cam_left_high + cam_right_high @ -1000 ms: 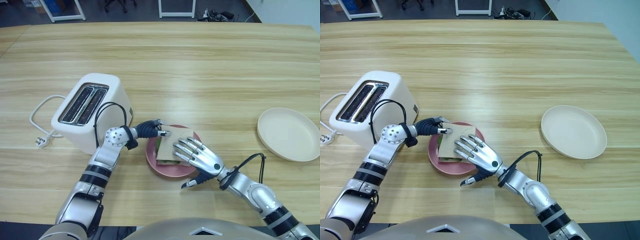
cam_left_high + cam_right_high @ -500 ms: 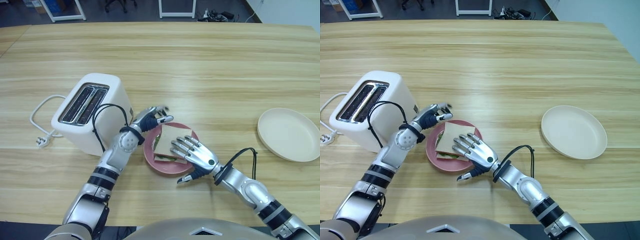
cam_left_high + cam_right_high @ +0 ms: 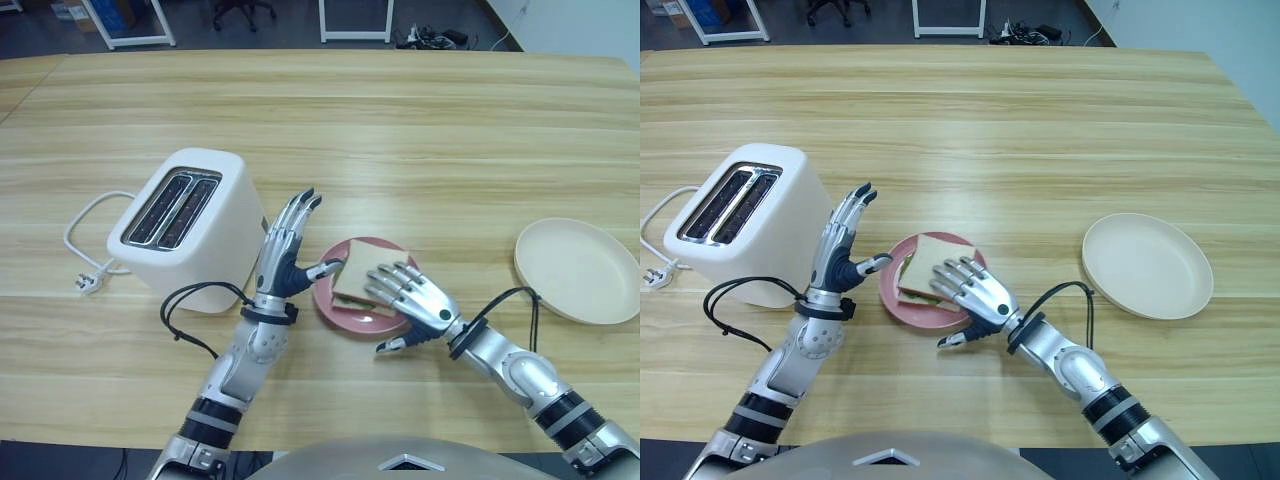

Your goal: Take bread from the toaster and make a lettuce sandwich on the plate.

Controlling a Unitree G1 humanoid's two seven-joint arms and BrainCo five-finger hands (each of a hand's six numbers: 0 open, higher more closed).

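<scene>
On the table [image 3: 420, 140], left eye view: the sandwich [image 3: 362, 277] lies on the pink plate [image 3: 345, 318], with the right hand [image 3: 415, 300] spread flat over its right edge. The left hand [image 3: 285, 258] stands upright beside the plate, fingers wide, empty. Right eye view: toaster [image 3: 740, 215] at left, cream plate [image 3: 1147, 265] well apart at right.

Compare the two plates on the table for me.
The pink plate carries a sandwich with the right hand over it; the cream plate carries nothing. The pink plate sits near the toaster; the cream plate lies apart, at the right. The cream plate looks wider and deeper. Both are round and lie flat on the wooden table.
</scene>
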